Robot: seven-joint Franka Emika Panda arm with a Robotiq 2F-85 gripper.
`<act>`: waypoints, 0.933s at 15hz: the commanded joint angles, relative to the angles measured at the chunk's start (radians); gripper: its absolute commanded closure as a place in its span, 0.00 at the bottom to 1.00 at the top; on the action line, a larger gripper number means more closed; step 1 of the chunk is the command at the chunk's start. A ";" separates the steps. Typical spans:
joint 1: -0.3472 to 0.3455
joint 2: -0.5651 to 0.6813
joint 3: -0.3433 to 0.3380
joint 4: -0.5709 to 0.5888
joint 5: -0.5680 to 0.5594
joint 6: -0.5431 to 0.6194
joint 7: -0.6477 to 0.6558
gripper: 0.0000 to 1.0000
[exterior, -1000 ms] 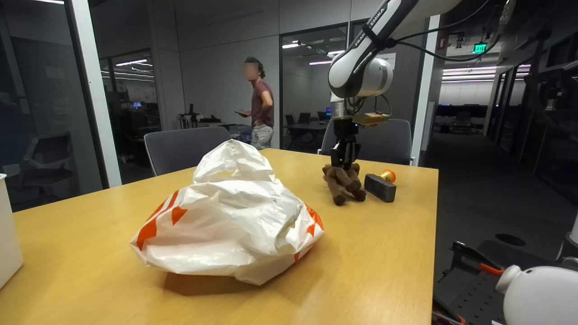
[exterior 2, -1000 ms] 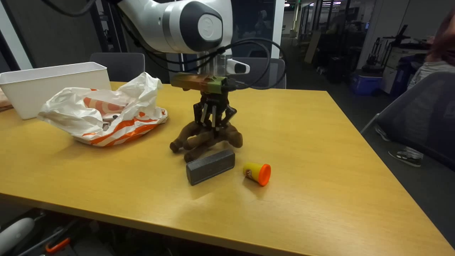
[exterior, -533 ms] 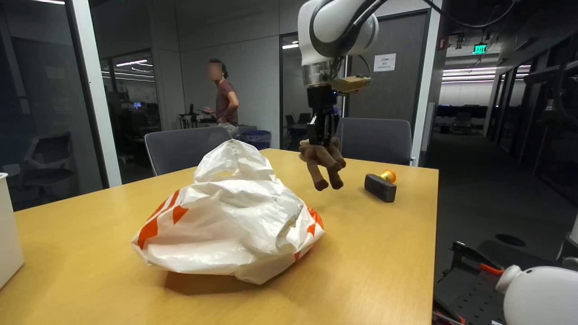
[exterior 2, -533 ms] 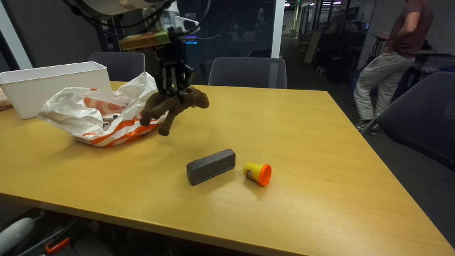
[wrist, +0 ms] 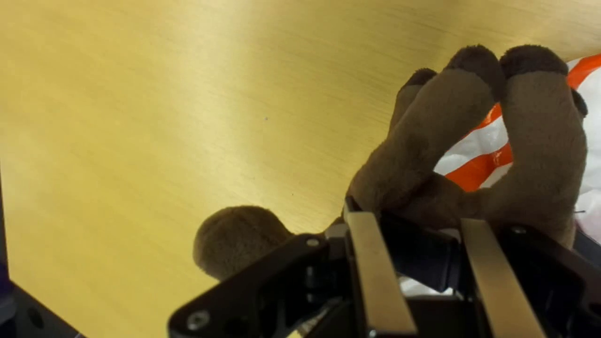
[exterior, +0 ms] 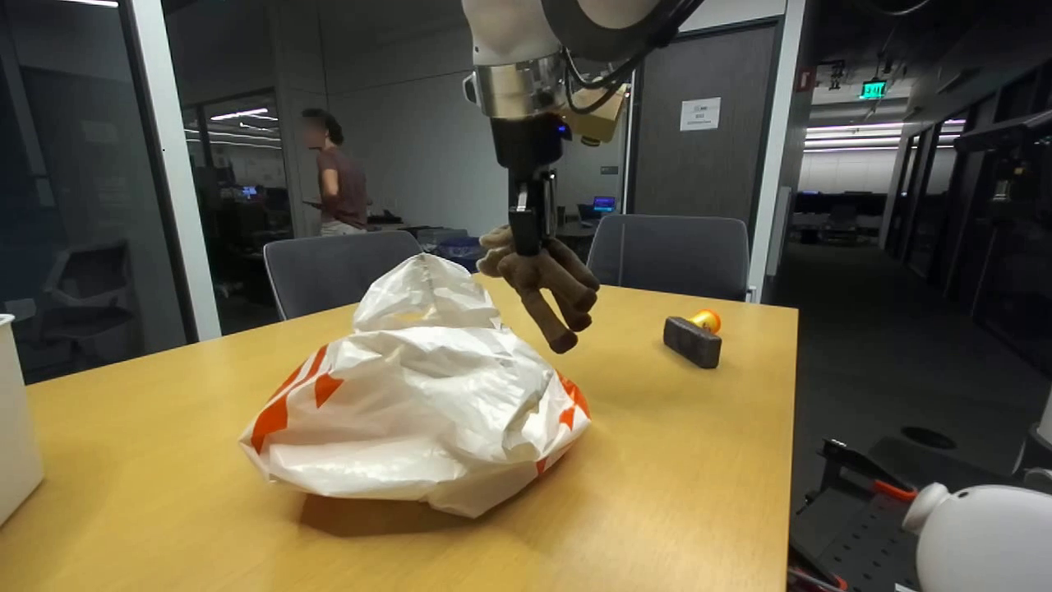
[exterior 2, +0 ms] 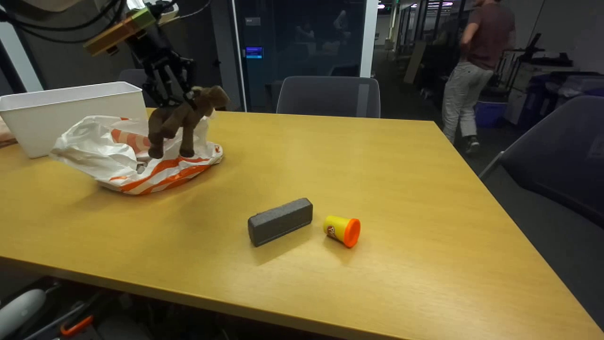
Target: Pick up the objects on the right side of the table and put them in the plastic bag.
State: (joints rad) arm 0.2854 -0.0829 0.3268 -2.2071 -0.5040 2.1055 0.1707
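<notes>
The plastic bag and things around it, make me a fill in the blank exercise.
The main colour of the plastic bag is ____.
The gripper holds a plush toy coloured ____.
The yellow tub lies on its ____.
Left to right in an exterior view, the dark block lies ____ bag and tub.
Missing words: white; brown; side; between.

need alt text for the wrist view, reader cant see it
A brown plush toy is held in the robot's fingers, its dark-tipped legs pointing toward the top of the picture. The tan table fills the left, and part of an orange-striped white plastic bag shows at the right and between two of the legs.
</notes>
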 commanded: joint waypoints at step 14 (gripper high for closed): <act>0.064 0.144 0.045 0.059 0.012 0.171 -0.076 0.97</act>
State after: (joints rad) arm 0.3454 0.0027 0.3819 -2.1796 -0.5318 2.2369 0.1456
